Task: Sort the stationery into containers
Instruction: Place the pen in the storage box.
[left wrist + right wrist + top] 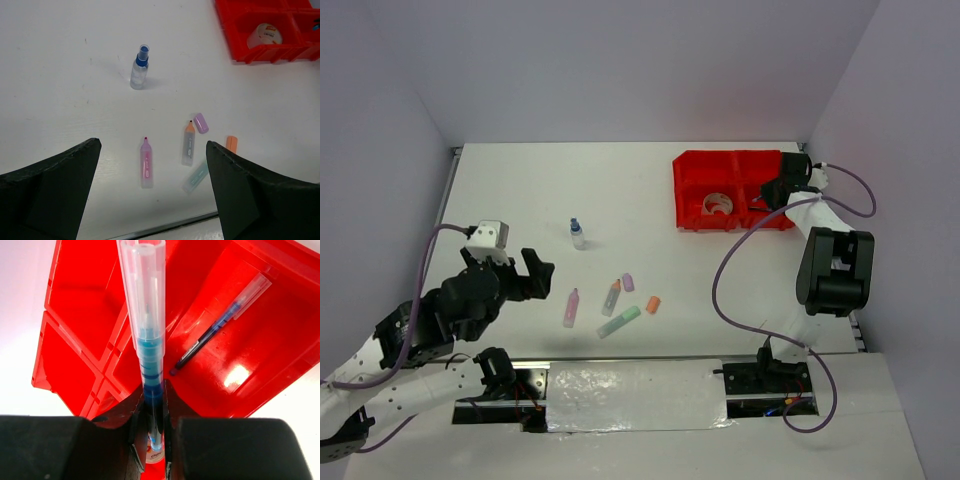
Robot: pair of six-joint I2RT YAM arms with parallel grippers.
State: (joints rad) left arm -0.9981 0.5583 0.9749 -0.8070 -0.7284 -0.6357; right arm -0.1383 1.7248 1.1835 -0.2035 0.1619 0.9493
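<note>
The left hand (538, 275) hung wide open and empty above the worktop (520, 180), near the pink highlighter (570, 307). The right hand (153, 415) reached over the red bins (695, 172), pinching a clear-capped pen (145, 300). The pen's lower end showed between the fingers.

Open table (520, 180) surrounds the bottle (577, 233); the highlighters (618, 322) lie crowded, perhaps touching.

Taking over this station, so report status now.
Left gripper open, over the highlighters. Right gripper shut on a blue pen, above the red bins. A dark pen lies in one bin. Nothing in the way.
</note>
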